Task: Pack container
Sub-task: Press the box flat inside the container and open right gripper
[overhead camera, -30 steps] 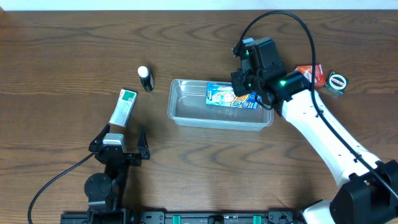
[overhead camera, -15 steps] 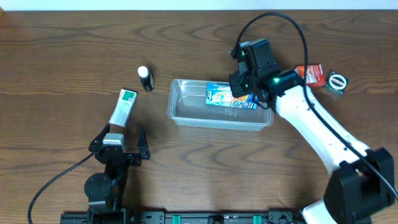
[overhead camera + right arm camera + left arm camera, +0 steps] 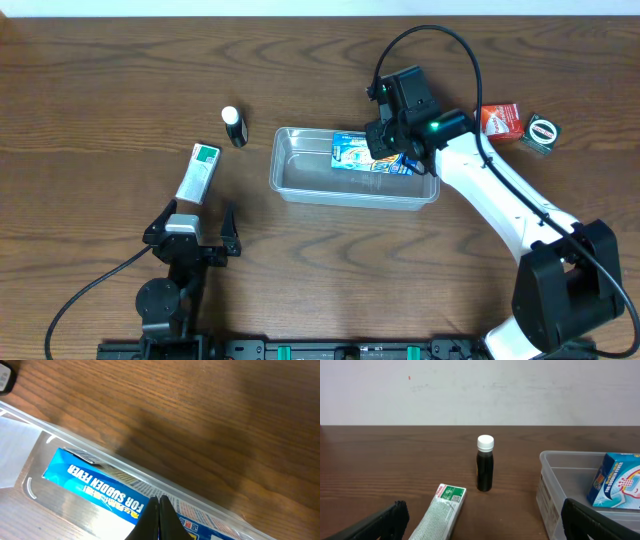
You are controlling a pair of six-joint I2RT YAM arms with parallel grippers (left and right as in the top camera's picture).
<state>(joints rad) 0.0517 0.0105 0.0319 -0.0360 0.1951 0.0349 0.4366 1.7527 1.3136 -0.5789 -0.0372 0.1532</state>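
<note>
Wooden table holds container directly beneath right gripper, fingers seemingly pressed together.

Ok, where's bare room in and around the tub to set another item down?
The left half of the container is bare; the blue box and right gripper crowd its right end. The table on its robot side is open. The bottle and green box leave a narrower gap on its left.
</note>
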